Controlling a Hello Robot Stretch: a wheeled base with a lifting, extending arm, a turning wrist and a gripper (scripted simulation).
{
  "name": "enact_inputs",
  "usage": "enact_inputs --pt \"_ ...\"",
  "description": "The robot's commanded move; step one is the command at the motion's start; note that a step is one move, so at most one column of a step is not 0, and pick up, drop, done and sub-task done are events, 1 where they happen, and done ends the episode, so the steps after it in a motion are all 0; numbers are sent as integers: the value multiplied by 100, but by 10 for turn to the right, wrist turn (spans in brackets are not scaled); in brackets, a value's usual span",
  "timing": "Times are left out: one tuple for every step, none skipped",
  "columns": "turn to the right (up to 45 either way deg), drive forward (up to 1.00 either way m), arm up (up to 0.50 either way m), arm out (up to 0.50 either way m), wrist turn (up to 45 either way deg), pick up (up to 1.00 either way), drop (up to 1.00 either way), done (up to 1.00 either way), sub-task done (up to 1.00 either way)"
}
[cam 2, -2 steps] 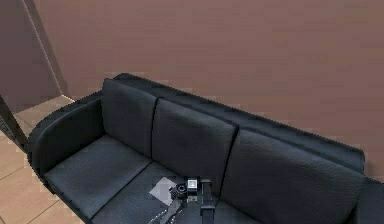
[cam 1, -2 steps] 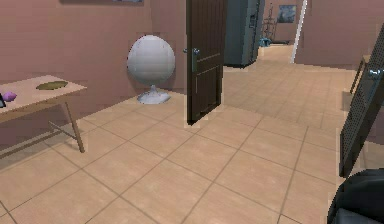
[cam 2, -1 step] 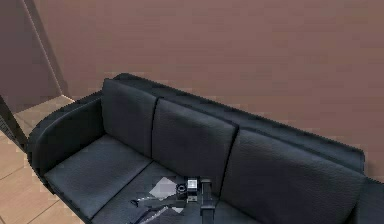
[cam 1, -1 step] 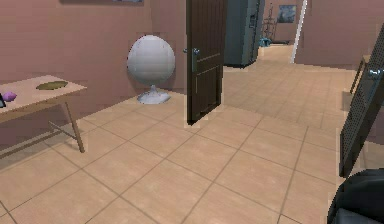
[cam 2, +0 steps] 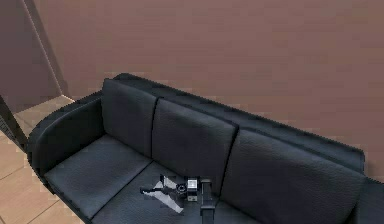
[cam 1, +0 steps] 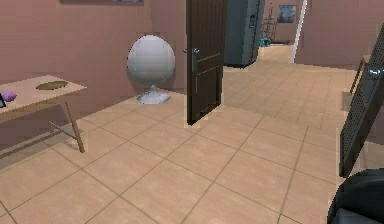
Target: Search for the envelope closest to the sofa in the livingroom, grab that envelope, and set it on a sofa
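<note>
At the forward view's left, a wooden desk (cam 1: 30, 98) bearing a flat dark oval (cam 1: 51, 86) and, at the picture's edge, a small purple thing (cam 1: 8, 97). On the tan tiled floor (cam 1: 170, 170), a white egg-shaped chair (cam 1: 151, 65). In the arm side view, a dark three-cushion sofa (cam 2: 185, 135), a pale flat shape (cam 2: 160, 192) at its middle seat.

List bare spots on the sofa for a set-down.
The seat cushion at the arm side view's left, between the armrest and the gripper, is bare. The middle seat is crowded by the gripper.

One sofa (cam 2: 130, 115), one white egg chair (cam 1: 151, 65), one wooden table (cam 1: 30, 101), two dark doors (cam 1: 205, 60).
</note>
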Motion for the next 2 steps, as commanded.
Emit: enact_inputs --pt "0 0 0 0 330 0 0 0 0" --pt "0 0 -30 0 0 0 0 0 0"
